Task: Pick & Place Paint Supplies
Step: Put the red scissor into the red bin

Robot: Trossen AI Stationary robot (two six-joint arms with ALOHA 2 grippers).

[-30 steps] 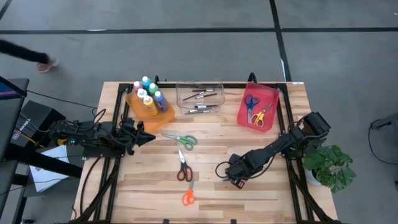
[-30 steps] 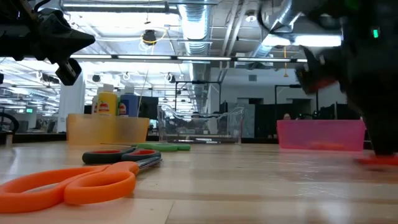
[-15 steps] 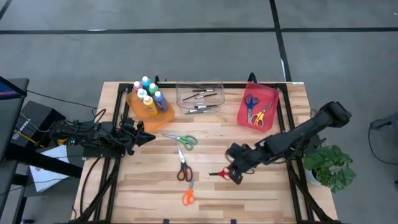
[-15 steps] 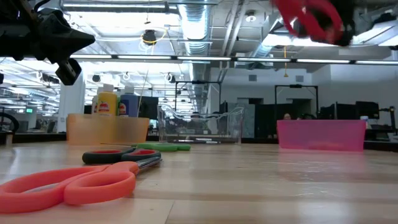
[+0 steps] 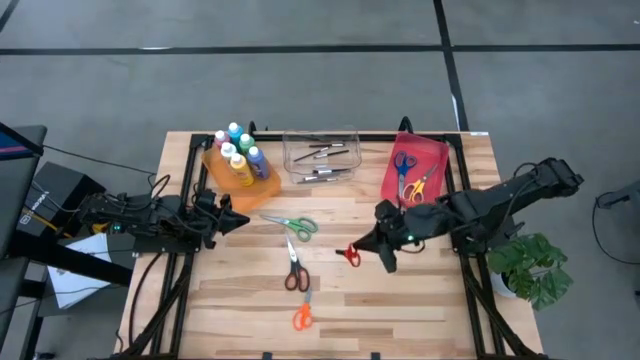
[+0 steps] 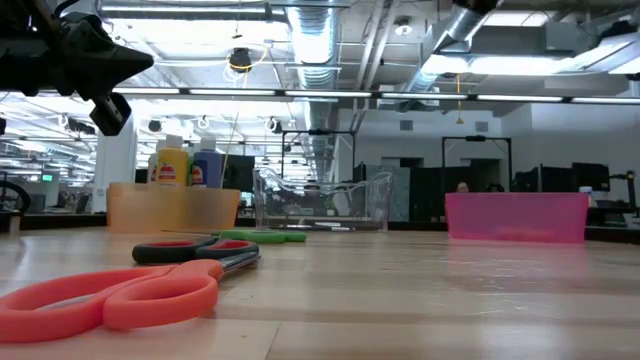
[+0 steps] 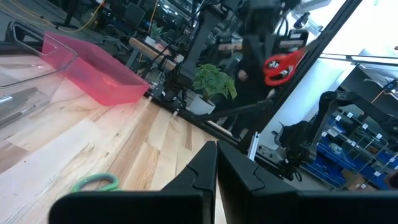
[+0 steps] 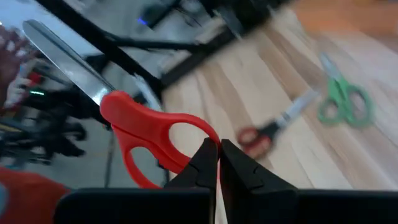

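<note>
Six scissors [image 5: 291,224] (two binned), three bins [image 5: 436,150], six bottles [image 5: 257,159].

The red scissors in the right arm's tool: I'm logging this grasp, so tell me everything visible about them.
The red scissors have glossy red plastic handle loops and bright metal blades, which look closed together. The right tool is shut on one handle loop, holding them lifted clear of the wooden table, in front of the red bin. In the high view they stick out toward the table's middle. Nothing else touches them. The left wrist view also shows them up in the air.
</note>
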